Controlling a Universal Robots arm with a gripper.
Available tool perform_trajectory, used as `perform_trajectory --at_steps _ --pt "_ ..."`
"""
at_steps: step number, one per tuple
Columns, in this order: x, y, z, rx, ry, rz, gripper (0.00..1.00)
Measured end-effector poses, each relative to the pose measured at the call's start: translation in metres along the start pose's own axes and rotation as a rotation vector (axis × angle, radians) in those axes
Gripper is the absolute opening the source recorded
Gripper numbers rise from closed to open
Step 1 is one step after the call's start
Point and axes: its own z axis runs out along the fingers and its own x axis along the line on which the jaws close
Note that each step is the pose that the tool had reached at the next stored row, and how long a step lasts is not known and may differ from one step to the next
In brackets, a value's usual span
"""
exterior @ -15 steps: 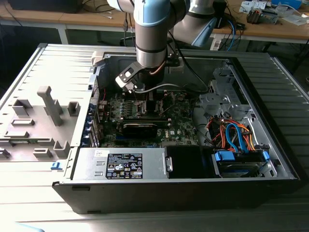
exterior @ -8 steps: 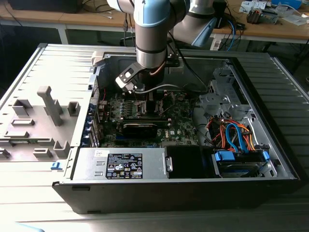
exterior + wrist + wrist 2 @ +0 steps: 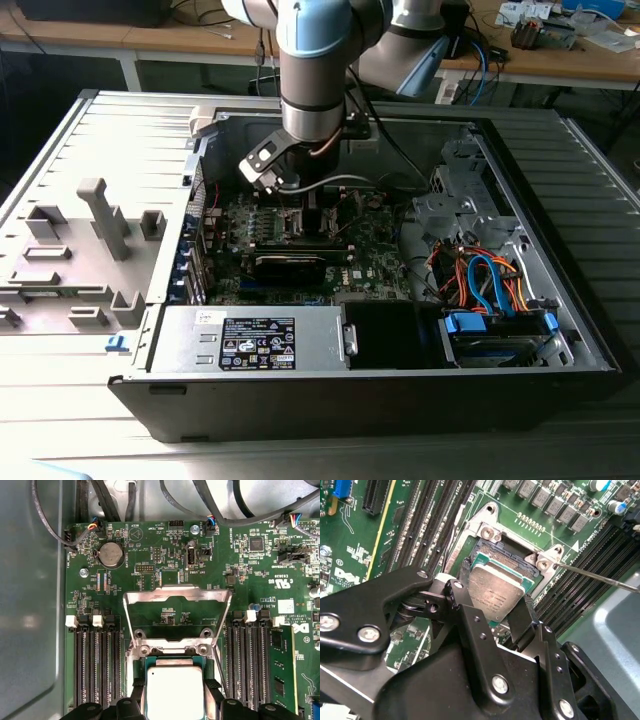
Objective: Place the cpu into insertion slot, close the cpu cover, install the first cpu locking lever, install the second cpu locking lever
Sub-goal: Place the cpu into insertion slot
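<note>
The cpu point(image 3: 495, 592), a flat square with a dull silver top, was pinched at two opposite edges by my gripper point(image 3: 492, 607). Its black fingers point(image 3: 460, 597) were closed on the chip, just over the insertion slot point(image 3: 506, 555). I could not tell if it sat fully in. The cpu cover point(image 3: 177, 594), a thin shiny frame, stood open. Around them lay the green circuit board point(image 3: 150, 545), inside an open computer case point(image 3: 380, 400) in the middle of the exterior view. A wooden bench point(image 3: 90, 45) ran along that view's upper edge.

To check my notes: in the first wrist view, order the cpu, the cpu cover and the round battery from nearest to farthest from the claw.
1. cpu, held in the claw.
2. cpu cover, standing open just beyond it.
3. round battery, on the green board past the cover.
</note>
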Motion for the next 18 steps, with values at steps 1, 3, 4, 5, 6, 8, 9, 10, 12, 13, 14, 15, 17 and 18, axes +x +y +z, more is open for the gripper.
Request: perform_trajectory --at_steps 1,3,4,5,6,8,9,10,12,13,14,15,17,18 --pt "0.0001 -0.0013 -0.0001 0.0000 -0.0013 0.000 0.55" --pt "0.0002 -0.0025 0.0000 -0.0001 -0.0017 0.000 0.55" --pt "0.0002 -0.0036 0.0003 -0.0002 -0.0016 0.000 0.55" --pt "0.0001 -0.0042 0.0004 -0.0002 -0.0017 0.000 0.55" --pt "0.0001 -0.0042 0.0005 -0.0001 -0.0019 0.000 0.55" --pt "0.0001 -0.0043 0.0015 -0.0001 -0.0020 0.000 0.55" --pt "0.0001 -0.0043 0.0018 -0.0002 -0.0020 0.000 0.55" --pt "0.0001 -0.0043 0.0021 -0.0002 -0.0020 0.000 0.55" --pt "0.0002 -0.0044 0.0038 -0.0003 -0.0018 0.000 0.62" --pt "0.0001 -0.0047 0.0005 -0.0006 -0.0021 0.000 0.62" --pt "0.0001 -0.0064 -0.0002 -0.0012 -0.0019 0.000 0.62" --pt "0.0001 -0.0075 -0.0003 -0.0011 -0.0020 0.000 0.62" --pt "0.0001 -0.0084 -0.0002 -0.0012 -0.0018 0.000 0.62" --pt "0.0001 -0.0084 -0.0002 -0.0011 -0.0020 0.000 0.62"
